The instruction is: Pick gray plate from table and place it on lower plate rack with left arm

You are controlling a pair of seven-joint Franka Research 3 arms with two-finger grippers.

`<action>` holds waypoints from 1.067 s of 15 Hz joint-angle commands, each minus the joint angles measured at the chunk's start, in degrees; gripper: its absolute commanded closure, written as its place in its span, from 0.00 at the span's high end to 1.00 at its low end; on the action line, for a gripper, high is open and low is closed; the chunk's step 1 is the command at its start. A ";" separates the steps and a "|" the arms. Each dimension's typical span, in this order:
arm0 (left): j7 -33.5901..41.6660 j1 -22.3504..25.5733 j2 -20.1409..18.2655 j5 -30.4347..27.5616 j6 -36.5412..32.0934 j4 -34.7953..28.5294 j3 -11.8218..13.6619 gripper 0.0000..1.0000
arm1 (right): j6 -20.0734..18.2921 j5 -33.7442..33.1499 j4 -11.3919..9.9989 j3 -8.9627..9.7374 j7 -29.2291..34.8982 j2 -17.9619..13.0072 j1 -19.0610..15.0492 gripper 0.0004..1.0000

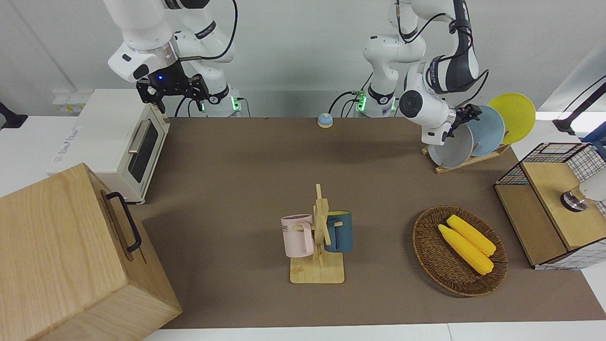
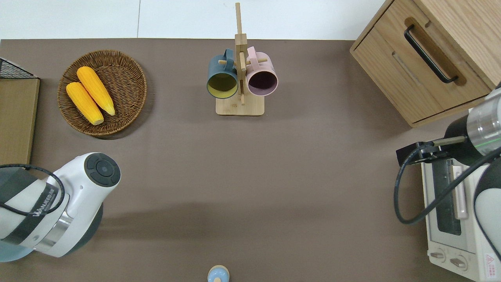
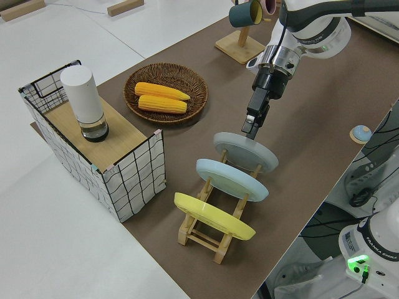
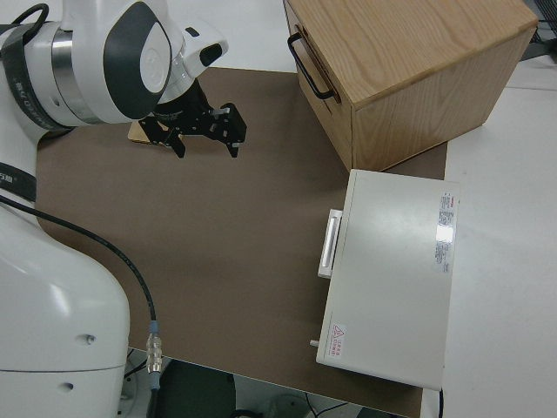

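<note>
The gray plate (image 1: 452, 149) stands tilted in the lowest slot of the light-wood plate rack (image 1: 455, 165) at the left arm's end of the table (image 1: 236, 166), close to the robots. In the left side view the gray plate (image 3: 249, 152) leans on the rack (image 3: 199, 232) beside the light blue plate (image 3: 230, 179) and the yellow plate (image 3: 212, 215). My left gripper (image 3: 250, 128) is right at the gray plate's top rim, tilted well over, pointing more sideways than down. The overhead view hides gripper and rack under the arm. My right gripper (image 4: 204, 131) is open, empty and parked.
A wooden mug stand (image 1: 317, 237) with two cups is mid-table. A wicker basket (image 1: 428, 237) holds two corn cobs. A wire crate (image 1: 554, 208) stands at the left arm's end. A toaster oven (image 1: 118, 142) and wooden cabinet (image 1: 71, 255) stand at the right arm's end.
</note>
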 commanded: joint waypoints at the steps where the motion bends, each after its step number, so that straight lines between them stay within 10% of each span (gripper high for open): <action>1: 6.94 -0.38 -1.11 -2.11 -0.64 2.96 0.51 1.00 | -0.71 -0.37 0.49 1.24 0.68 -0.12 -1.46 0.98; 16: 32.96 1.64 -1.64 -40.70 -4.06 26.17 2.44 1.00 | -0.71 -0.37 0.49 1.24 0.68 -0.12 -1.46 0.98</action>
